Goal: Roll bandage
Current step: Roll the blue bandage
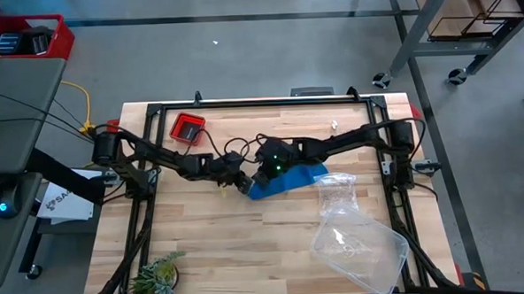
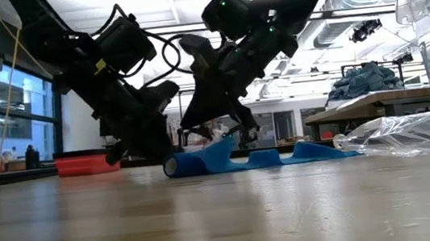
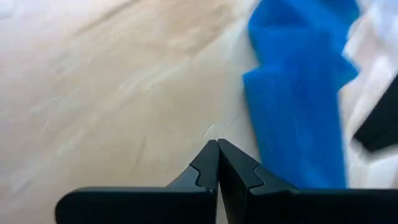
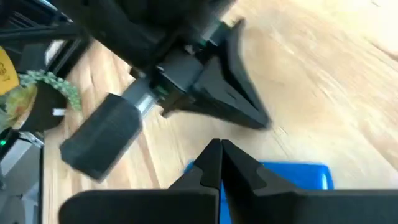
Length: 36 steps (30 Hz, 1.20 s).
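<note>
The bright blue bandage lies on the wooden table at mid-table. Its left end is rolled into a small roll, and the rest trails to the right as a wavy flat strip. My left gripper is shut and hangs over bare wood just left of the bandage, close to the rolled end. My right gripper is shut too and stands just above the bandage, near the roll. It faces the left gripper. Neither shows a hold on the cloth.
A crumpled clear plastic bag lies right of the bandage's end, with a clear plastic container nearer the front right. A small red tray stands at the far left and a small plant at the near left corner.
</note>
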{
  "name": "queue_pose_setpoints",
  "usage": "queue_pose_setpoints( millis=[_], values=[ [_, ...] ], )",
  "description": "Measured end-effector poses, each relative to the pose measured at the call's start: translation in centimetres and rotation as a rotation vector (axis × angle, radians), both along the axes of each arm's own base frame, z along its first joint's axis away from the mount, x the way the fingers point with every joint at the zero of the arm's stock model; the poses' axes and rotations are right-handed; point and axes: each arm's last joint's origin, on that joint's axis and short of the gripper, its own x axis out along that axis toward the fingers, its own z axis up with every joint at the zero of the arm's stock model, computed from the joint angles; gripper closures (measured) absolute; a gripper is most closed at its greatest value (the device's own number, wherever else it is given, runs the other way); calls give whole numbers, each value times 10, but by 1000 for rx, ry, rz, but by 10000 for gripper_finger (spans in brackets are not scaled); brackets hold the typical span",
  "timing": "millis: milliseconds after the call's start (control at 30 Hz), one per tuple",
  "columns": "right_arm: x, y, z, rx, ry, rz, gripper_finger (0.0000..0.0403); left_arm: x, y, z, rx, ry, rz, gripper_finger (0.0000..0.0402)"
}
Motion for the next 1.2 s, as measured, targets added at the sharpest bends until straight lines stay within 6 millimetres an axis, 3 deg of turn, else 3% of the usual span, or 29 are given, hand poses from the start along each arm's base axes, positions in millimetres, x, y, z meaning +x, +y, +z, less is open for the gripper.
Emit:
queue_pose_setpoints(
  millis=[367,600,1200],
  values=[
    [-6,23,-11,-20,99,86,403,-1,-20,-1,10,26,-76,401],
    [-4,20,-31,13,151,76,403,4,-25,-7,12,-1,-88,401],
    [-2,6,-28,19,106,48,403,15,-25,-14,-7,-45,-97,402]
  ],
)
